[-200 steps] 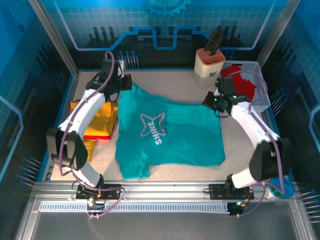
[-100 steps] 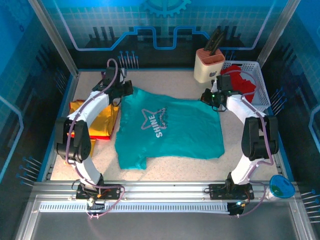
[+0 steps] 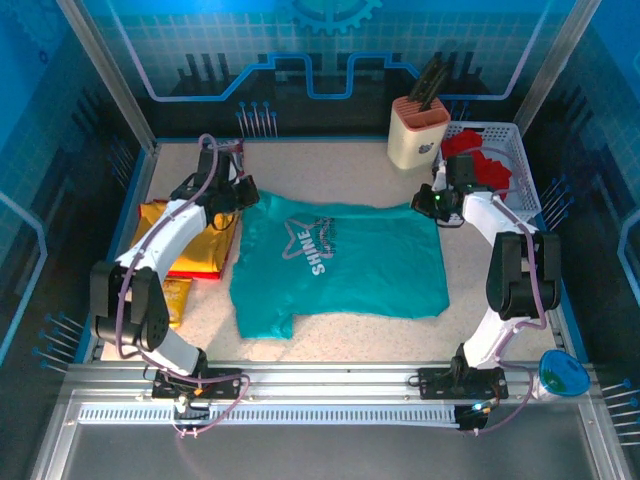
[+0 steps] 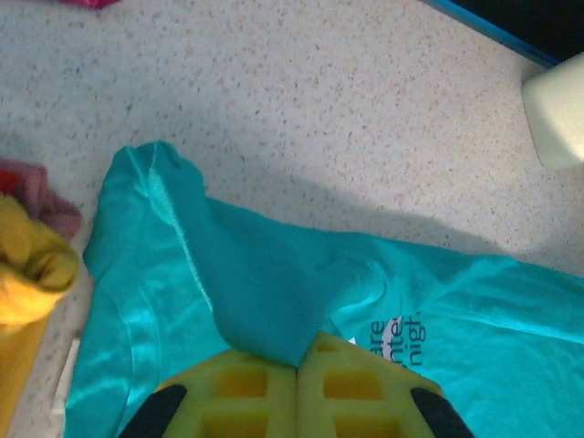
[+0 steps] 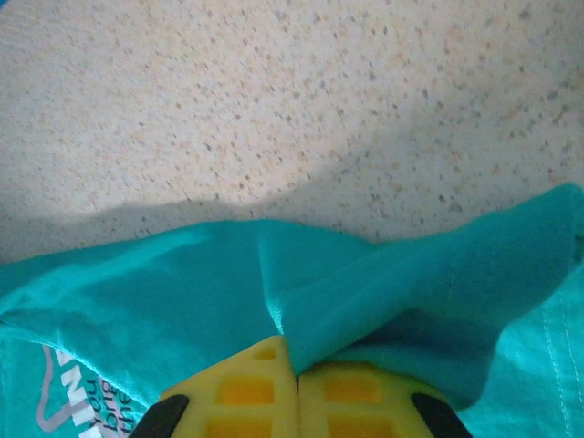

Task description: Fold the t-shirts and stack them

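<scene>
Reaching far, tools (image 4: pixel 298 367) (image 5: pixel 294 372) pinching teal t-shirt (image 3: pixel 350 270)

Robotics lab test cell: a left arm (image 3: pixel 165 238) and a right arm (image 3: pixel 520 280) stand bolted to an aluminium rail (image 3: pixel 330 385) at the edge of a speckled tabletop (image 3: pixel 330 170). Beyond the left gripper (image 3: pixel 243 196) and right gripper (image 3: pixel 427 204), blue panels (image 3: pixel 200 50) printed with a gear (image 3: pixel 330 10) and circuit lines wall in the bench. Metal posts (image 3: pixel 105 75) frame the enclosure.
</scene>
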You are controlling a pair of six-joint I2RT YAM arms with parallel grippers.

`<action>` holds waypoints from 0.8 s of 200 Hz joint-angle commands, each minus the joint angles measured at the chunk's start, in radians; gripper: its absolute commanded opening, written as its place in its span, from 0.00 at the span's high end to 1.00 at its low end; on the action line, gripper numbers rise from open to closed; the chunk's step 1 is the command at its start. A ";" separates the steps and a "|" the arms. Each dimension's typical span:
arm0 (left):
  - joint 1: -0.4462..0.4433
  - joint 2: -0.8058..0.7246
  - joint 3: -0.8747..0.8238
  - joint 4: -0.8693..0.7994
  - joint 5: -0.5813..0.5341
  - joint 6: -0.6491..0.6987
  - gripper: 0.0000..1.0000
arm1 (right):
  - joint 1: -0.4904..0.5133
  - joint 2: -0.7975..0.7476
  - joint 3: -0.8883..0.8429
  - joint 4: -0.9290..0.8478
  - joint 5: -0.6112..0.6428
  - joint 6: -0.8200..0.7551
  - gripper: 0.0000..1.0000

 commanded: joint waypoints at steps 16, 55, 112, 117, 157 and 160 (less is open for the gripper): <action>0.014 -0.081 -0.098 -0.057 0.065 -0.088 1.00 | -0.009 -0.017 -0.051 -0.057 -0.020 -0.015 0.94; 0.013 -0.108 -0.169 -0.082 0.064 -0.109 1.00 | -0.008 -0.018 -0.096 -0.076 0.007 -0.008 0.93; 0.015 -0.115 -0.218 -0.086 0.055 -0.116 1.00 | -0.013 -0.007 -0.132 -0.072 0.046 -0.011 0.93; 0.014 -0.114 -0.223 -0.085 0.053 -0.117 1.00 | -0.013 -0.005 -0.134 -0.072 0.047 -0.010 0.93; 0.016 -0.098 -0.243 -0.074 0.041 -0.122 1.00 | -0.016 0.014 -0.136 -0.070 0.062 -0.010 0.86; 0.015 -0.097 -0.242 -0.074 0.041 -0.121 1.00 | -0.016 0.015 -0.137 -0.071 0.063 -0.009 0.85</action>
